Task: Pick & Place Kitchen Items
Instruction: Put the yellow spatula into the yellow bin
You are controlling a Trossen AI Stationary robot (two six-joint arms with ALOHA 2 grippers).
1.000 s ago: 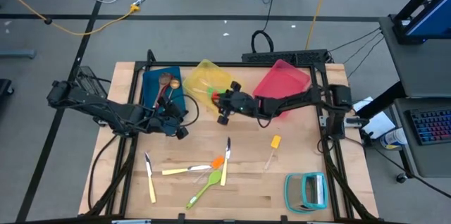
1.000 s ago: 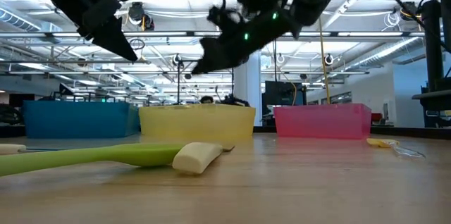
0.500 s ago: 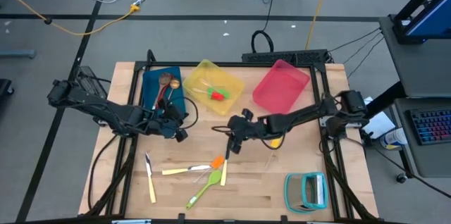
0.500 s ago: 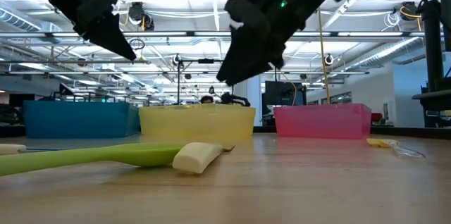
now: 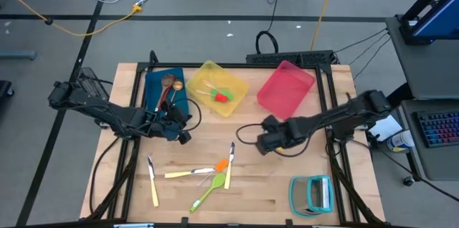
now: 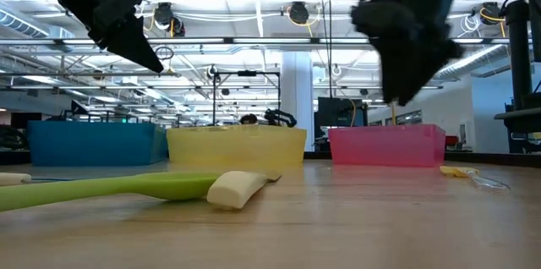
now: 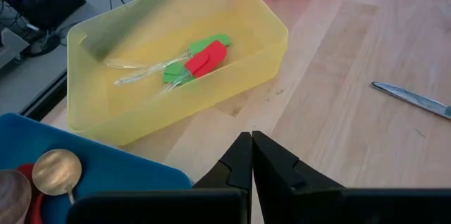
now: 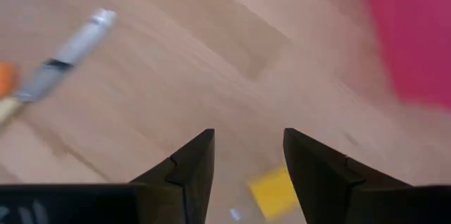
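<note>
We look down on a pale wooden table (image 5: 301,178) set on grey floor crossed by cables, a desk with a keyboard (image 5: 436,127) at the right edge. Along the far side sit a blue bin (image 5: 154,84), a yellow bin (image 5: 204,77) and a pink bin (image 5: 287,88); a teal rack (image 5: 313,193) lies at the near right corner.

The left gripper (image 7: 251,159) hangs above the table just in front of the blue and yellow bins, its fingers pressed together and empty. The right gripper (image 8: 246,155) hovers over the middle of the table, near the pink bin, fingers spread with nothing between them.

Loose utensils lie in a cluster on the near half: a knife (image 5: 153,183), another knife (image 5: 231,158), an orange spatula (image 5: 221,164) and a lime-green spoon (image 5: 206,191). Brass and wooden spoons (image 5: 169,84) rest in the blue bin.

The left wrist view shows us what the overhead barely resolves: a red spatula (image 7: 206,59) lying across a green spatula (image 7: 184,71) on the yellow bin's floor. The right wrist view shows a yellow spatula (image 8: 272,191) on the wood beneath the open fingers, hidden from above by the arm. The low view adds the room: a hall with ceiling trusses, strip lights and, behind the bins, a person's head (image 6: 248,119).
</note>
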